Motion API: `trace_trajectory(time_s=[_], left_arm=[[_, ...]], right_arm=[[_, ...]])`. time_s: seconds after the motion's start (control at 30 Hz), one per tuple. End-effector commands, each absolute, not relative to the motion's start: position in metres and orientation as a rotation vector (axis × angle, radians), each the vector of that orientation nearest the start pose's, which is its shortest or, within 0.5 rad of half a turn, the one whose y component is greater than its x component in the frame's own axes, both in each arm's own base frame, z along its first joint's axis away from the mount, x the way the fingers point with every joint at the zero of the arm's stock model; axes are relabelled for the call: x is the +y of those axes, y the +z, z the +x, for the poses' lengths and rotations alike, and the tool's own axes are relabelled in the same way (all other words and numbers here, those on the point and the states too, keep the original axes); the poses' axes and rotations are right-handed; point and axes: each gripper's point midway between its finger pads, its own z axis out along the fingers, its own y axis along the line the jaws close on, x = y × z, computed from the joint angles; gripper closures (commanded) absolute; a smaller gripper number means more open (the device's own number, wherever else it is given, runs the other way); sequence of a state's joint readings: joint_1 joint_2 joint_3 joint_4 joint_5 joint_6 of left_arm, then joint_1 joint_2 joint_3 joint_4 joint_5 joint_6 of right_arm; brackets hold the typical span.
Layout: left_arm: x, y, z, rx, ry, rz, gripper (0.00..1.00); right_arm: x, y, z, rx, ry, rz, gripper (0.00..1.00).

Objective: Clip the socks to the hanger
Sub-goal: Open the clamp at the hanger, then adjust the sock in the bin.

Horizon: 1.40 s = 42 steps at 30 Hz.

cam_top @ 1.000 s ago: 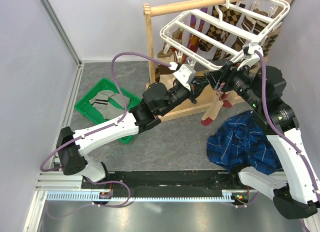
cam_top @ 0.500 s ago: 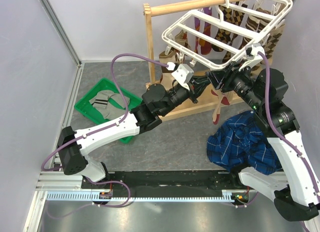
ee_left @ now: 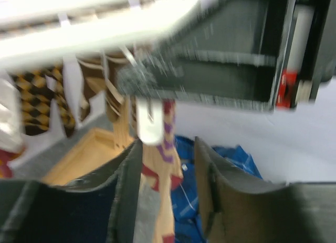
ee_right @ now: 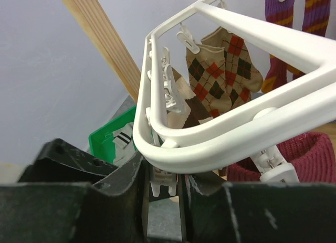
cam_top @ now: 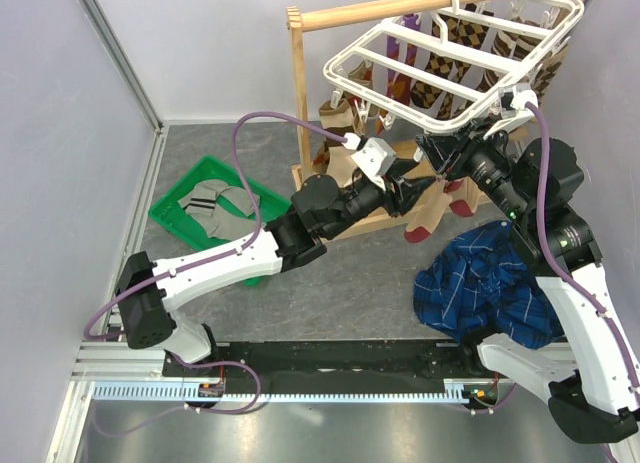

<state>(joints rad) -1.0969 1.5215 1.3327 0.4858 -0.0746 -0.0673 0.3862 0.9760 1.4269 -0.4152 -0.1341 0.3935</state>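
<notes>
Letting go of a tan, maroon-toed sock (ee_left: 157, 172) that already hangs from the hanger, judged the step in hand: soft knit hangs between the parted fingers of the left hand (ee_left: 168, 146), below a white clip (ee_left: 149, 122). The right hand (ee_right: 164, 172) closely flanks a dangling clip (ee_right: 164, 189) under the rigid hanger (ee_right: 247, 122) rim, grip indeterminable.

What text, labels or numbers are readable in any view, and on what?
None readable.
Red patch on the dark housing, left wrist view: blurred, cannot tell if it bears text.
Small orange part on the base rail: too small to read.
The hanger, tan sock, green bin: no print visible.
</notes>
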Motion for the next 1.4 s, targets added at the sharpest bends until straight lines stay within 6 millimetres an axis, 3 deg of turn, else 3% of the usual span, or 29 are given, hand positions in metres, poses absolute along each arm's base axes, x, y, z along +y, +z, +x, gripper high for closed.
trace_trajectory(time_s=[0.0,0.13,0.27,0.4,0.47,0.5,0.53,0.67,0.83,0.93,1.1,1.13,1.17,1.33,1.37], left_arm=[[-0.443,0.419,0.229,1.232,-0.964,0.611,0.42],[-0.427,0.416,0.234,1.287,-0.915,0.580,0.26],[-0.401,0.406,0.236,1.375,-0.878,0.526,0.19],[-0.369,0.376,0.239,1.524,-0.813,0.453,0.14],[-0.350,0.345,0.244,1.627,-0.751,0.403,0.12],[-0.336,0.346,0.244,1.639,-0.732,0.358,0.12],[-0.325,0.326,0.245,1.702,-0.712,0.322,0.12],[-0.277,0.283,0.250,1.847,-0.612,0.180,0.12],[-0.198,0.228,0.263,2.021,-0.437,-0.073,0.16],[-0.150,0.208,0.276,2.065,-0.316,-0.237,0.20],[-0.091,0.187,0.301,2.079,-0.126,-0.402,0.27],[-0.070,0.187,0.310,2.071,-0.083,-0.469,0.28],[-0.062,0.174,0.316,2.105,-0.045,-0.489,0.31],[-0.020,0.148,0.349,2.137,0.065,-0.575,0.34],[-0.016,0.133,0.354,2.177,0.089,-0.584,0.34]], right_arm=[[0.156,0.471,0.278,1.537,0.724,-0.117,1.00],[0.157,0.467,0.279,1.546,0.715,-0.128,1.00],[0.155,0.463,0.282,1.555,0.688,-0.137,1.00],[0.154,0.461,0.283,1.558,0.669,-0.147,1.00],[0.152,0.459,0.284,1.565,0.651,-0.152,1.00],[0.152,0.460,0.284,1.562,0.645,-0.155,1.00],[0.151,0.457,0.284,1.571,0.638,-0.156,1.00],[0.148,0.453,0.286,1.584,0.598,-0.170,1.00],[0.144,0.448,0.285,1.599,0.555,-0.194,1.00],[0.144,0.446,0.285,1.603,0.547,-0.204,1.00],[0.141,0.442,0.286,1.609,0.527,-0.209,1.00],[0.140,0.442,0.286,1.609,0.520,-0.212,1.00],[0.140,0.442,0.285,1.606,0.519,-0.213,1.00],[0.138,0.439,0.285,1.609,0.497,-0.221,1.00],[0.139,0.438,0.286,1.611,0.494,-0.226,1.00]])
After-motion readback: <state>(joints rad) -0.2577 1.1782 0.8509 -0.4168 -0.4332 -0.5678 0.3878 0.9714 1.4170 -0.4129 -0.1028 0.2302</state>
